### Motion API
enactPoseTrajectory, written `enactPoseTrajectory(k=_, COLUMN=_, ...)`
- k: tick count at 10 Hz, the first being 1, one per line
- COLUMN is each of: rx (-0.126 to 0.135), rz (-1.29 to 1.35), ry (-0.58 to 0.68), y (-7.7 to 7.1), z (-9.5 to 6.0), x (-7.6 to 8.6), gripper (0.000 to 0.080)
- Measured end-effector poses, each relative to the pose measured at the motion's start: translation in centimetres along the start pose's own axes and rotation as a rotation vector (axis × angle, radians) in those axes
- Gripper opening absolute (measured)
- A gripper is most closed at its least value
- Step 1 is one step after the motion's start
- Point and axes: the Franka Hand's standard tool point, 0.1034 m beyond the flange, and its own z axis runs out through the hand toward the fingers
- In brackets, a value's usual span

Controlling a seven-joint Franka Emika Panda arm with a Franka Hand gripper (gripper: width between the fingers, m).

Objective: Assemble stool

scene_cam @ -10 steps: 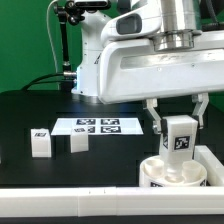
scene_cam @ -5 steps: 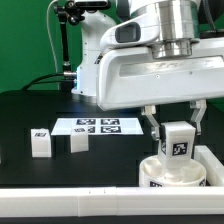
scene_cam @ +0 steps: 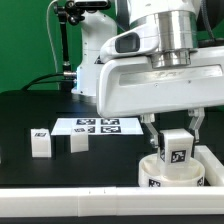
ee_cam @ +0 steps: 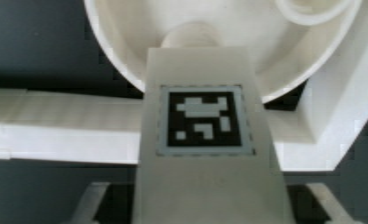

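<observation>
The leg (scene_cam: 178, 150) you are carrying hangs upright over the seat (scene_cam: 160, 178), tag facing the exterior camera, its lower end down at the ring's rim; whether it touches the seat you cannot tell from either view. From the wrist view the leg (ee_cam: 202, 115) runs straight toward the seat's (ee_cam: 119, 45) hollow, so the line-up looks close. The gripper (scene_cam: 175, 142) has its jaws about halfway in, clamped on the leg's two flat sides near the upper end. Judge the leg as light, rigid moulded plastic with smooth faces: it will not bend or crush, but it could slide or twist between the pads if it meets resistance, so keep your hold square on the flat sides and push along its length. The seat looks equally light and hard and may skate on the black table (scene_cam: 30, 115) when pressed, though the L-shaped bar (scene_cam: 70, 206) runs just beside it at the front and at the exterior view's right. Well apart, toward the exterior view's left, a spare leg (scene_cam: 40, 143) and a second spare leg (scene_cam: 78, 141) stand near the marker board (scene_cam: 97, 126)
</observation>
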Motion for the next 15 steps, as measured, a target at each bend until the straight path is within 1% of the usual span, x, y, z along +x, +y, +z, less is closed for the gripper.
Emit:
enactPoseTrajectory(k=3, rx=-0.007, rz=0.01, ry=0.046, y=0.3, z=0.1, x=0.2, gripper=0.034)
enactPoseTrajectory(k=5, rx=-0.007, rz=0.011, ry=0.047, y=0.3, z=0.1, x=0.2, gripper=0.034)
enactPoseTrajectory(k=6, rx=-0.007, rz=0.011, ry=0.047, y=0.3, z=0.1, x=0.2, gripper=0.0518)
enactPoseTrajectory(k=7, rx=-0.007, rz=0.013, ry=0.046, y=0.2, z=0.0, x=0.2, gripper=0.0518)
enactPoseTrajectory(k=8, rx=-0.004, rz=0.02, ry=0.042, y=0.2, z=-0.4, x=0.4, gripper=0.0622)
enactPoseTrajectory(k=9, rx=-0.002, rz=0.02, ry=0.039, y=0.1, z=-1.0, x=0.6, gripper=0.0641)
enactPoseTrajectory(k=12, rx=0.003, rz=0.019, ry=0.028, y=0.1, z=-1.9, x=1.3, gripper=0.0648)
enactPoseTrajectory(k=13, rx=0.003, rz=0.019, ry=0.029, y=0.2, z=-2.0, x=1.4, gripper=0.0649)
enactPoseTrajectory(k=15, rx=0.004, rz=0.018, ry=0.021, y=0.1, z=-1.8, x=1.2, gripper=0.0649)
